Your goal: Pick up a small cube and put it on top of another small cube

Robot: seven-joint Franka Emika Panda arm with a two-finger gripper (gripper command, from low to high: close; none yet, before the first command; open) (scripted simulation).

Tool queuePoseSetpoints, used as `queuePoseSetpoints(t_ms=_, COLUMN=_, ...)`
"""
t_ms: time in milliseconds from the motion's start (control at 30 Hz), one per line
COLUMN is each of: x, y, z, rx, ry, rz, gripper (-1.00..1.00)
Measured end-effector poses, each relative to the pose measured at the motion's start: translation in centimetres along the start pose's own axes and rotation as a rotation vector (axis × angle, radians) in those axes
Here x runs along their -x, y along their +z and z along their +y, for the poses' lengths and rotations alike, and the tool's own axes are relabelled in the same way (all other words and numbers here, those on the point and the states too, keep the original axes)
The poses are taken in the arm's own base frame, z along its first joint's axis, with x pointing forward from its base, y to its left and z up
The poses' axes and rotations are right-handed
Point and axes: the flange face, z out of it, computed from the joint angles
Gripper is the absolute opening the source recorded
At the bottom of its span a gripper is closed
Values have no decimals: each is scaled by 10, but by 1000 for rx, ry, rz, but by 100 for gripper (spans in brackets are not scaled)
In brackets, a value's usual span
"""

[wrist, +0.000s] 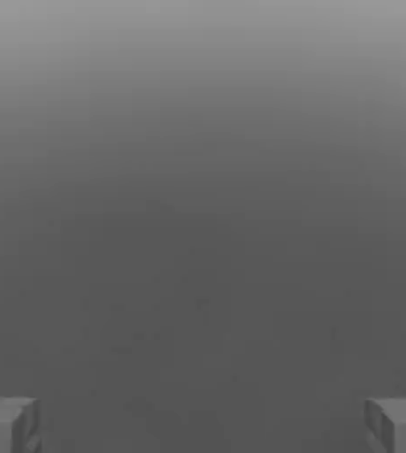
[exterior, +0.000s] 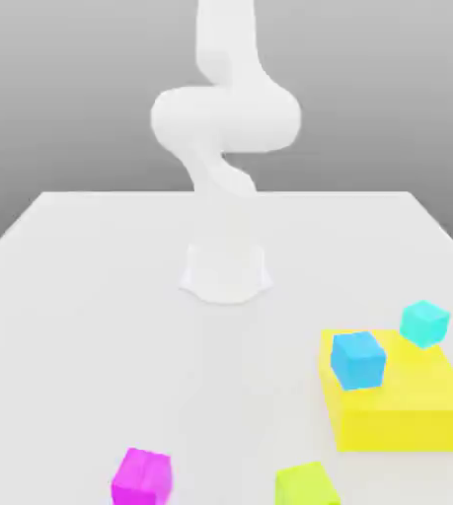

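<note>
Blue cube (exterior: 357, 359) atop yellow block (exterior: 398, 404); cyan cube (exterior: 424, 324), magenta cube (exterior: 142, 476), lime cube (exterior: 307, 485) nearby.

Yellow block (exterior: 398, 414) under blue cube (exterior: 357, 359)

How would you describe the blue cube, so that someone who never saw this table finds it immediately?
Find the big yellow block near the exterior view's right edge of the white table. The blue cube appears to sit on its upper left corner. It is deeper blue than the cyan cube by the block's far edge.
</note>
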Motion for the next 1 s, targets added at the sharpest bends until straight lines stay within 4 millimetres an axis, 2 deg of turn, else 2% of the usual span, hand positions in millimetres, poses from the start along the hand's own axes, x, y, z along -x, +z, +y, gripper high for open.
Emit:
queuePoseSetpoints(t_ms=233, x=22, y=130, z=-6, rx=122, ry=-62, rz=-141, gripper=0)
queuePoseSetpoints(t_ms=467, x=68, y=251, z=9, rx=236, ry=-125, rz=-284, gripper=0)
queuePoseSetpoints(t_ms=733, x=148, y=370, z=51, rx=357, ry=-201, rz=-454, gripper=0)
queuePoseSetpoints(t_ms=900, x=207, y=431, z=92, rx=431, ry=-242, rz=-563, gripper=0)
queuePoseSetpoints(t_ms=1000, x=231, y=463, z=113, rx=444, ry=-250, rz=-583, gripper=0)
